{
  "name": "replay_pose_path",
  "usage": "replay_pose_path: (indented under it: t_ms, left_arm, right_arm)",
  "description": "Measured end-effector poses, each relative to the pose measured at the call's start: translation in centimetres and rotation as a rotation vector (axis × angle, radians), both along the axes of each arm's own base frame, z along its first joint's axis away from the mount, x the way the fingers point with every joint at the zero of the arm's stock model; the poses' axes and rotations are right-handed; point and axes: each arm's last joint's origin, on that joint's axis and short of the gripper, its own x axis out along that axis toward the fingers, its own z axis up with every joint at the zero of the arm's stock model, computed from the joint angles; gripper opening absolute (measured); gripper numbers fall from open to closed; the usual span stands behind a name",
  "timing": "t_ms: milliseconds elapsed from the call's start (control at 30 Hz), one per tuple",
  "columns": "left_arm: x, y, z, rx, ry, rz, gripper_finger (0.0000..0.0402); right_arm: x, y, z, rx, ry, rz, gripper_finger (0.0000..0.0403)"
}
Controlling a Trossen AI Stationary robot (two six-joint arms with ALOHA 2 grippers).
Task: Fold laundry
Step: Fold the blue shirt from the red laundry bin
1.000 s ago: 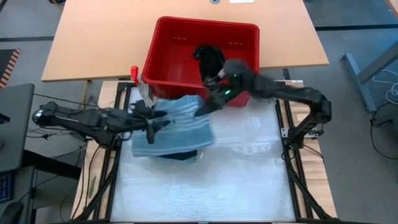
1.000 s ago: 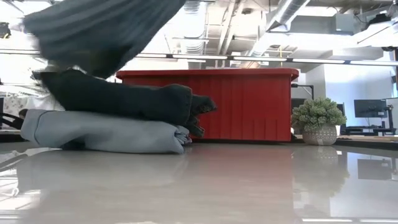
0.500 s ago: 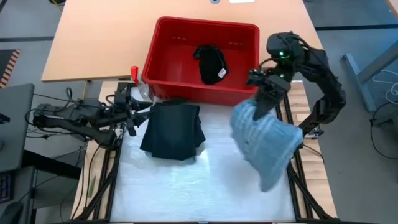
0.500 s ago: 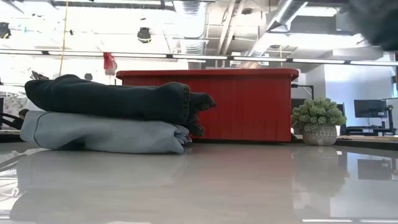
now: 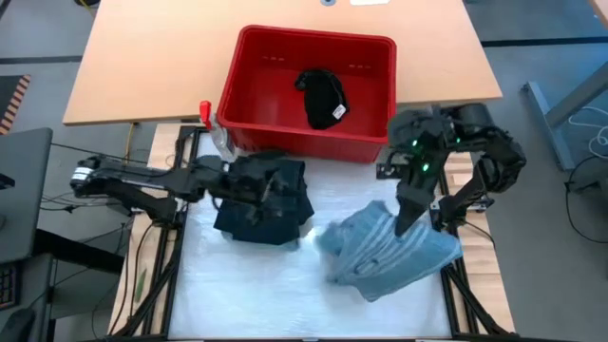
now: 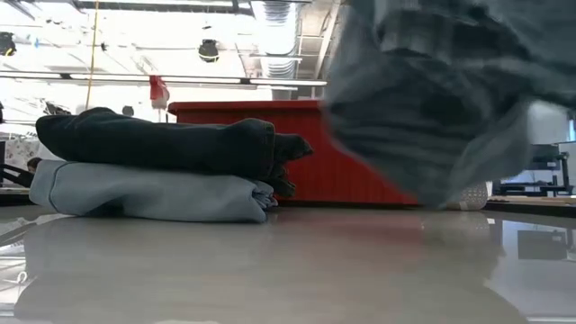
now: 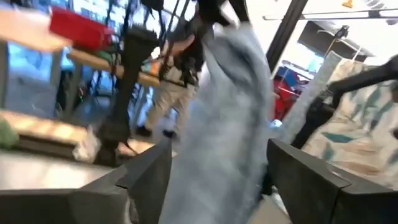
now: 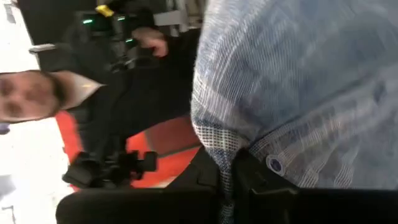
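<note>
White tabletop [image 5: 266, 285] carries two folded garments, dark navy garment [image 6: 162, 142] stacked on light blue garment [image 6: 153, 191]. Right gripper [image 5: 404, 220] is clamped on the striped shirt [image 5: 389, 252], unfolded at the table's right; left gripper [image 5: 271, 187], fingers apart, hovers over the stack. One black garment [image 5: 323, 95] remains in the red basket [image 5: 249, 95].

Red plastic basket [image 5: 249, 99] sitting at table's [image 5: 247, 304] far edge; wooden desk [image 5: 133, 66] lying behind it; potted plant [image 6: 470, 196] showing, mostly hidden.

Right claw [image 5: 407, 220] pinched closed; left claw [image 5: 277, 187] spread apart.
</note>
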Motion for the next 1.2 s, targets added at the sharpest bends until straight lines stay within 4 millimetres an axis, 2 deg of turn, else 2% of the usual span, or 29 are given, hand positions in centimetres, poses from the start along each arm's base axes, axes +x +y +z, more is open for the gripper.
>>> replay_pose_path:
  t_ms: [100,300,400,533,667,800,1200]
  left_arm:
    - [2.1,0.3,1.3,0.045,-0.034,0.023,0.0282]
    - [6.8,0.2,2.2,0.093,0.039,-0.047,0.0338]
    - [8.9,0.4,2.3,0.045,0.077,-0.113,0.035]
    - [11.4,1.0,1.8,-0.015,0.113,-0.306,0.0353]
    - [12.7,1.1,2.1,-0.014,0.1,-0.383,0.0353]
    - [13.6,1.1,0.8,-0.019,0.142,-0.385,0.0353]
    - [13.4,-0.5,0.9,0.01,0.134,-0.479,0.0353]
  right_arm:
    - [0.9,1.1,-0.8,-0.058,0.016,0.029,0.0031]
    - [3.6,2.1,-2.7,-0.16,0.016,0.066,0.0031]
    - [4.9,2.2,-3.6,-0.182,0.019,0.086,0.0031]
    - [6.2,2.7,-4.6,-0.192,0.031,0.117,0.0031]
    - [6.8,2.9,-5.1,-0.199,0.027,0.141,0.0031]
    - [6.9,2.9,-5.1,-0.205,0.012,0.152,0.0031]
    - [7.3,0.6,-5.1,-0.246,-0.025,0.093,0.0031]
